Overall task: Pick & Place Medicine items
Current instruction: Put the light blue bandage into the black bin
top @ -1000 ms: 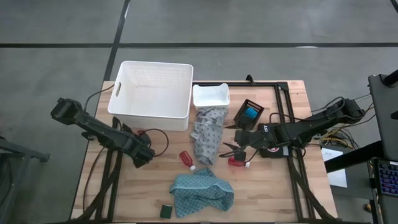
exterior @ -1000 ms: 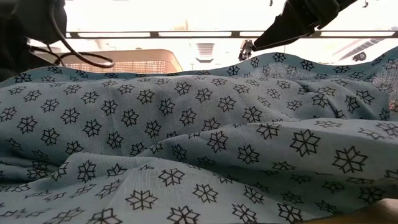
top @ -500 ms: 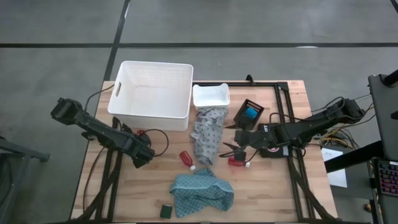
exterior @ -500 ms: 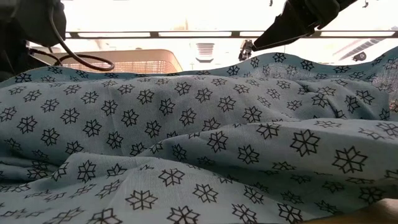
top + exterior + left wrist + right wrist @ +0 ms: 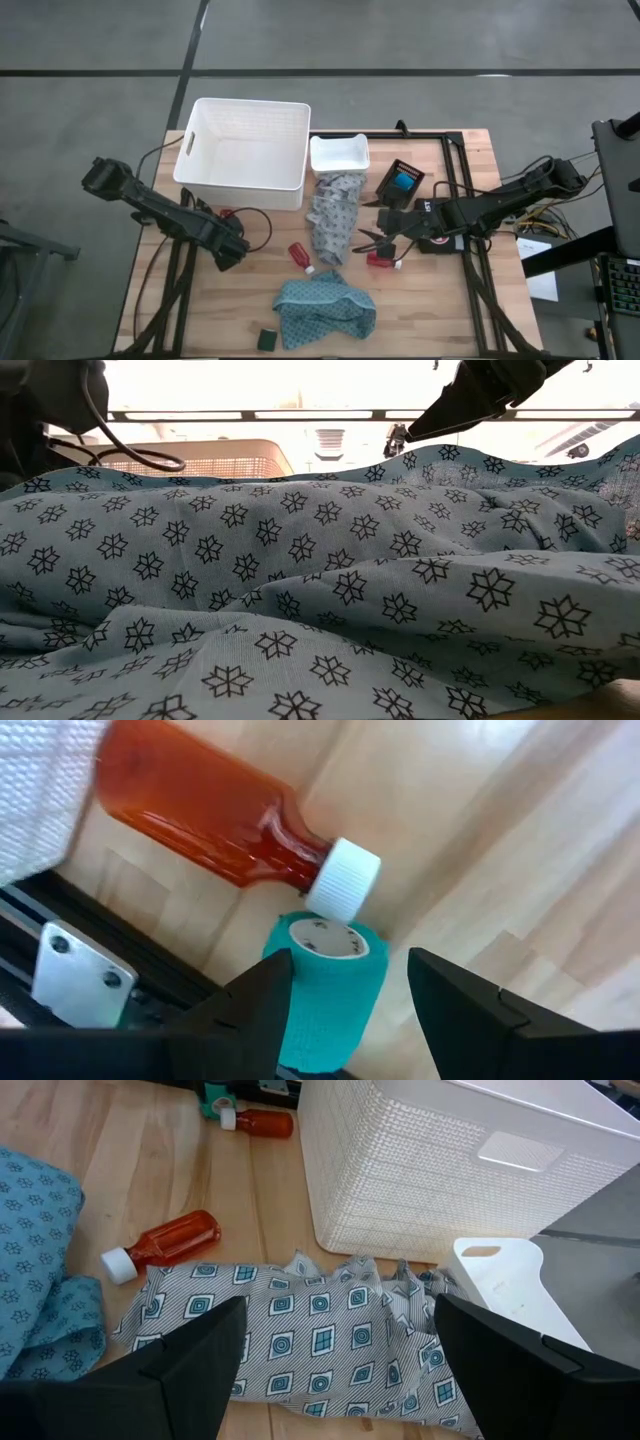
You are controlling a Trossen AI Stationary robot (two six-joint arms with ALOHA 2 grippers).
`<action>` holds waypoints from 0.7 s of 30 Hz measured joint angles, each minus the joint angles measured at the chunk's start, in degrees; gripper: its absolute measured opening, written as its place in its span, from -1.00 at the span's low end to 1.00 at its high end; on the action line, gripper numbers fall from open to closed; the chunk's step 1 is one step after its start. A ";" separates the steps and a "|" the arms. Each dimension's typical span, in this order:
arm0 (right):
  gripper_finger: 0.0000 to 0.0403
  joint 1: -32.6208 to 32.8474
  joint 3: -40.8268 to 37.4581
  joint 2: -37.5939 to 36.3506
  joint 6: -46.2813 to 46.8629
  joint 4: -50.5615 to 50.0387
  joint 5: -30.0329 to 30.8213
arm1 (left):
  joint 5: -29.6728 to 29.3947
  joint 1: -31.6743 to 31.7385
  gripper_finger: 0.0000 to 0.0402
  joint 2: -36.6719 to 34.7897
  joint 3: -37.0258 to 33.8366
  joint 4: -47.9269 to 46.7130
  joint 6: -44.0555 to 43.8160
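**Medicine items and grippers.** You are looking at bottle A [image 5: 200,815], red with a white cap, lying on its side on the table [image 5: 440,310] beside the front corner of the basket [image 5: 190,150]. Its cap is sitting just beside, perhaps touching, the teal roll [image 5: 325,990].

The left gripper [image 5: 350,965] is facing these two items with its fingers standing apart. The roll is lying in the gap, close against one finger [image 5: 262,1005], and bare wood is showing between it and the other. No clamping is visible.

Bottle B [image 5: 300,256] is lying near the table's middle. It is lying between the grey cloth [image 5: 335,215] and the teal cloth [image 5: 325,308], with its cap pointing toward the teal one.

Bottle C [image 5: 379,260] is lying just beside the right gripper [image 5: 338,1305], on the side nearer the table's front edge. You are seeing that gripper hanging at the right edge of the grey cloth, with its fingers spread wide and holding nothing.

The green container [image 5: 266,340] is sitting near the front edge, just left of the teal cloth and well apart from both grippers.

The grey cloth is reaching up to the small white bin [image 5: 340,140], which is standing just right of the basket. In the low view the teal cloth is filling nearly the whole picture.
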 joint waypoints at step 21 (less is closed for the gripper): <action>0.59 -0.01 0.00 0.00 0.00 0.00 0.01 | 10.12 0.00 0.02 -0.02 5.09 12.84 -3.81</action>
